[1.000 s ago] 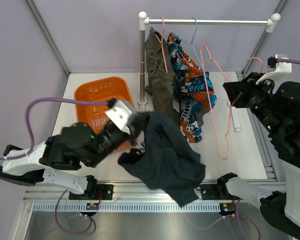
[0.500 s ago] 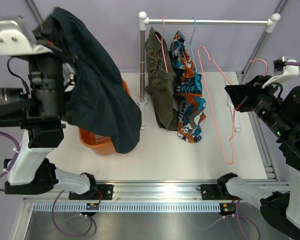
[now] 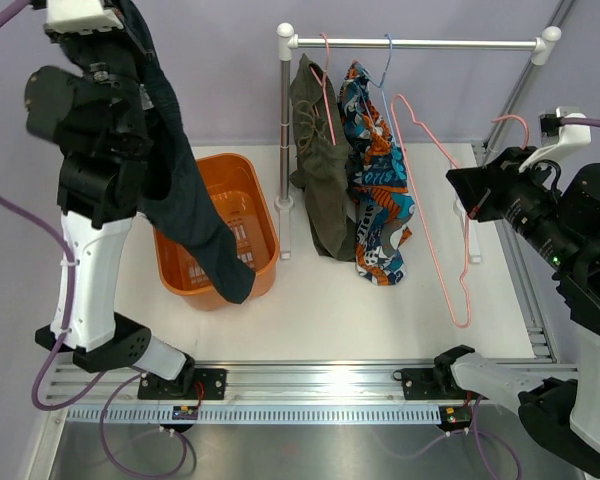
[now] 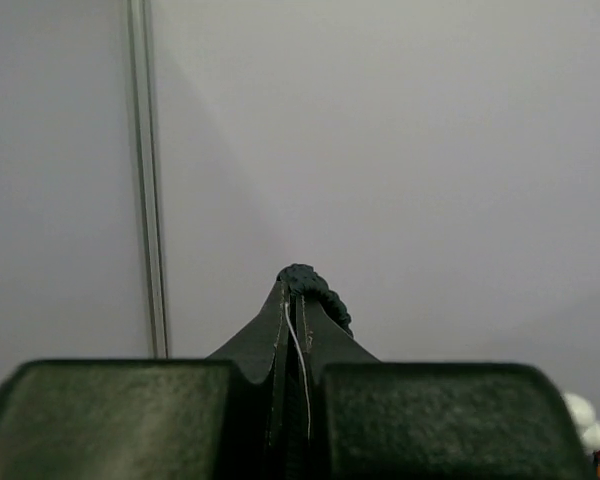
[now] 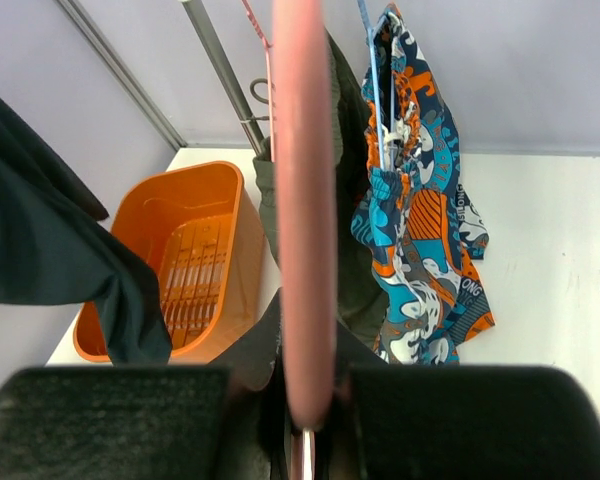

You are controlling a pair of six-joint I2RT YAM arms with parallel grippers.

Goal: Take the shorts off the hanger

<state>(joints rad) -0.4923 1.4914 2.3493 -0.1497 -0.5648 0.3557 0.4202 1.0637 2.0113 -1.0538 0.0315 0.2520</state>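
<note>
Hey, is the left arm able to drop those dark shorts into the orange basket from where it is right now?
Probably yes. The left gripper is shut on the dark shorts, held high above the orange basket. The shorts' lower end already hangs at the basket's front rim, and nothing lies between.

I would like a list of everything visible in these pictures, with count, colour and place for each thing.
dark shorts: 1, dark navy, hanging from the raised left gripper, lower end above the basket
basket: 1, orange, table left
rack: 1, grey posts with metal rail, table rear
olive shorts: 1, on rack
patterned shorts: 1, blue and orange, on rack
pink hanger: 1, empty, held by right gripper
table: 1, white
left gripper: shut on dark shorts
right gripper: shut on pink hanger
</note>
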